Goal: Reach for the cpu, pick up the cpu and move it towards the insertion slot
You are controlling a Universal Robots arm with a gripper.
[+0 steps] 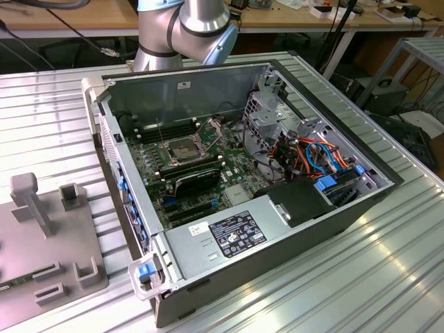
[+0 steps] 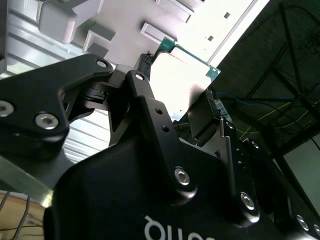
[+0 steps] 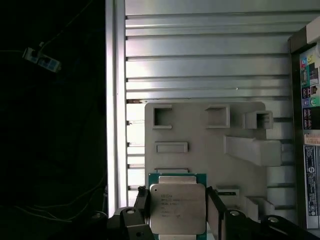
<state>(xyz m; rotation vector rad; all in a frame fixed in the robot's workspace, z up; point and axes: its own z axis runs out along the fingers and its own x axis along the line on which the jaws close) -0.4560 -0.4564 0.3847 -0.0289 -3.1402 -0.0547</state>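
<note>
Pinching the cpu [image 3: 177,207] above the grey fixture tray [image 3: 200,135], the hand [image 3: 177,220].

Exterior view evenly lit, sharp. Second wrist view: cpu [image 2: 185,75] face blown out by glare; hand [image 2: 175,120] dark, sharp. First wrist view: black beside the bench [image 3: 200,50] edge.

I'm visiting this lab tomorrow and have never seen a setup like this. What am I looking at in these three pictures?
The exterior view shows an open computer case on a ribbed metal table, with the robot arm behind it. Inside sits the insertion slot, a small square socket. A grey holder tray lies at the exterior view's left. Both wrist views come from cameras on the arm: in both, the gripper has its black fingers either side of the cpu, a square chip, above that tray.
</note>
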